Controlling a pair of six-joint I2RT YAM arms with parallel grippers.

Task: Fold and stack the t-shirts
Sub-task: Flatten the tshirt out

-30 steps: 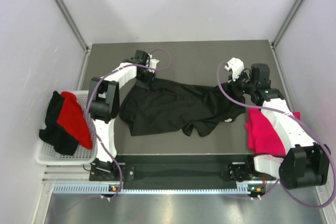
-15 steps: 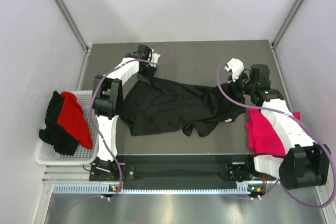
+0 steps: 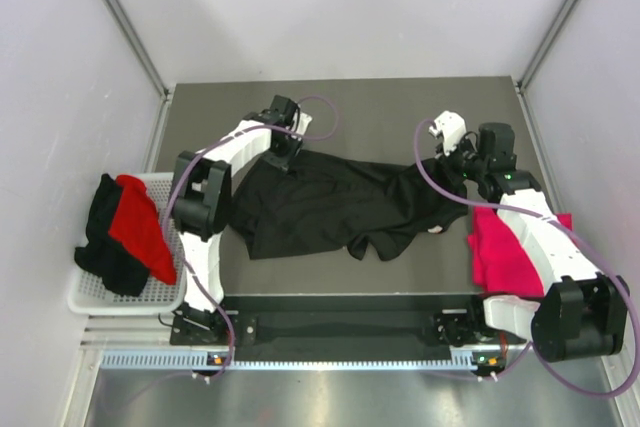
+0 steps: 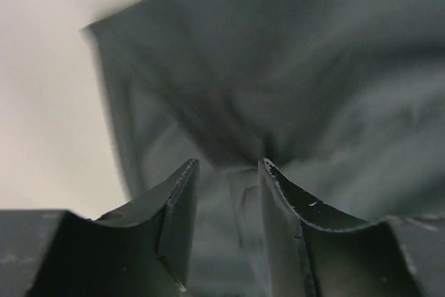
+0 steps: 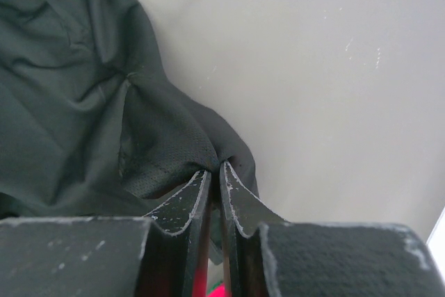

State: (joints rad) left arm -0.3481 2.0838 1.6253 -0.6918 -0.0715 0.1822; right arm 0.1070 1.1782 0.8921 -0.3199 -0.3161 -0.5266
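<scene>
A black t-shirt lies spread and creased across the middle of the table. My left gripper is at its far left corner; in the left wrist view the gripper stands open, with a fold of the black cloth lying loose between the tips. My right gripper is at the shirt's far right corner; the right wrist view shows it shut on a pinch of black cloth. A pink t-shirt lies folded at the right, partly under the right arm.
A white wire basket stands off the table's left edge, holding a red t-shirt and a black one. Grey walls enclose the dark table on three sides. A black rail runs along the near edge.
My left gripper has stayed at the shirt's far edge, and its jaws have widened off the cloth. The right arm and the shirt's right corner have stayed still.
</scene>
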